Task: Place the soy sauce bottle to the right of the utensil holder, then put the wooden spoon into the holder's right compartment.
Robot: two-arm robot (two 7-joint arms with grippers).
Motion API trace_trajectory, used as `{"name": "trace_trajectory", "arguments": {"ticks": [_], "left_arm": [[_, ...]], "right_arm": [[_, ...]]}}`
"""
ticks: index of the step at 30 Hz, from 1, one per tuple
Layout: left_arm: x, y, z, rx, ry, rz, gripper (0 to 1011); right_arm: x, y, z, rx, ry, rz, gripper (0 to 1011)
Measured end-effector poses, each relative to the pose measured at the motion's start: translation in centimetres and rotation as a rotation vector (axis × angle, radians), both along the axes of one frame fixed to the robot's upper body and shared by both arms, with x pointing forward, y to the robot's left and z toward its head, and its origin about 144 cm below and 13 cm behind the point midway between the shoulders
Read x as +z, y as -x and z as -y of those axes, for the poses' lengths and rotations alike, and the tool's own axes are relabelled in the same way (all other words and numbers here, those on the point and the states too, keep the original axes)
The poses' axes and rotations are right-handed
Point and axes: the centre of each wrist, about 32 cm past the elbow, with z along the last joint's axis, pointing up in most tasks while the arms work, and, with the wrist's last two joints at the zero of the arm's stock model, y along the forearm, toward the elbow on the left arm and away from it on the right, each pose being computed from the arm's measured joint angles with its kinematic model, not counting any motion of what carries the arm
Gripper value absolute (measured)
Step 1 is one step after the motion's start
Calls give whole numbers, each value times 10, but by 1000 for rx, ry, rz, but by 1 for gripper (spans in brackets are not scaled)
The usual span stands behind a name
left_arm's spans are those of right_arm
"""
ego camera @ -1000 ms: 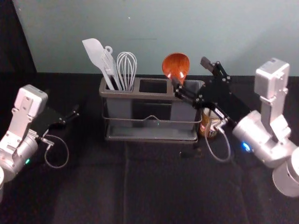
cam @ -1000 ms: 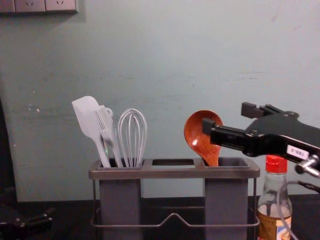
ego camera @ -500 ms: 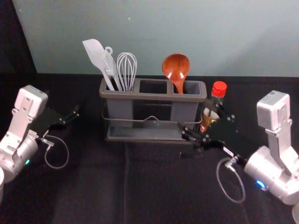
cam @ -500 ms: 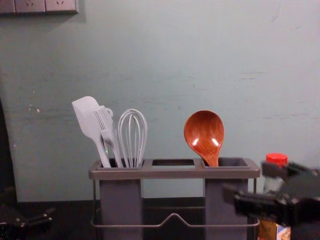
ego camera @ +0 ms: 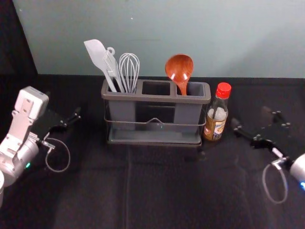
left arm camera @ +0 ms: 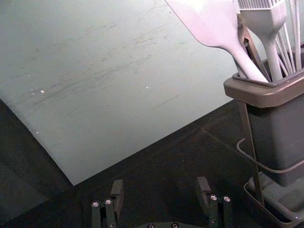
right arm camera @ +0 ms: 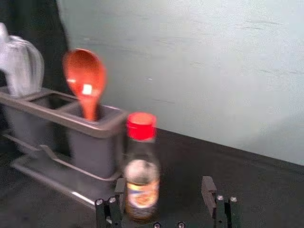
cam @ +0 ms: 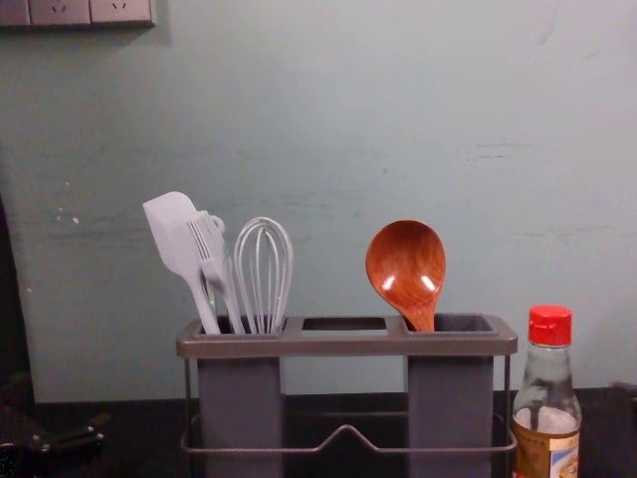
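- The counter (ego camera: 157,191), spread with creased black cloth, carries a job that looks finished: both placements appear made, so the step in hand is presumably withdrawal.
- The utensil holder (ego camera: 156,97) is smooth grey, apparently plastic, with rounded corners and a thin bent-wire rail (cam: 448,451).
- The right claw (right arm camera: 164,182) is apart and empty, to the right of the bottle; next it need only back away, without brushing the glass.
- The left claw (left arm camera: 160,184) is parked left of the holder, its fingers apart.
- The soy sauce bottle (ego camera: 217,114) stands upright just beside the holder's right end, clear and slim-necked, with a ridged red cap (cam: 549,326).
- The wooden spoon (ego camera: 179,69) rests in the right compartment (cam: 463,324), glossy oval bowl up.
- Pale spatula (ego camera: 96,53), bristled brush (cam: 205,242) and looped whisk (ego camera: 128,71) share the left compartment (cam: 239,388).
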Motion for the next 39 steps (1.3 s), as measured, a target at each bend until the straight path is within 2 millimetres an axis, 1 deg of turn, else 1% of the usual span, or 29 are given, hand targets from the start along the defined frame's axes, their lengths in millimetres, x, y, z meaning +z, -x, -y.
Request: {"name": "trace_trajectory", "arguments": {"ticks": [2,4,5,7,13,14,16,17,23,27,31,39], "left_arm": [[0,0,0,0,0,0,1005],[0,0,0,0,0,0,1005],[0,0,0,0,0,0,1005],[0,0,0,0,0,0,1005],[0,0,0,0,0,0,1005],[0,0,0,0,0,0,1005],[0,0,0,0,0,0,1005],[0,0,0,0,0,0,1005],[0,0,0,0,0,0,1005],[0,0,0,0,0,0,1005],[0,0,0,0,0,0,1005],[0,0,0,0,0,0,1005]], "right_arm": [[-3,-4,11,-43,1,1,1004],[-4,-7,14,-53,0,3,1004],[-6,-11,18,-70,-3,6,1004],[-9,-16,20,-82,-8,9,1004],[-27,-42,23,-122,-26,47,1004],[-31,-50,23,-132,-22,54,1004],[-36,-58,21,-140,-12,56,1004],[-39,-65,18,-147,3,57,1004],[-46,-87,4,-161,57,55,1004],[-48,-97,-6,-177,86,52,1004],[-49,-102,-12,-189,104,60,1004],[-49,-100,-10,-189,102,59,1004]]}}
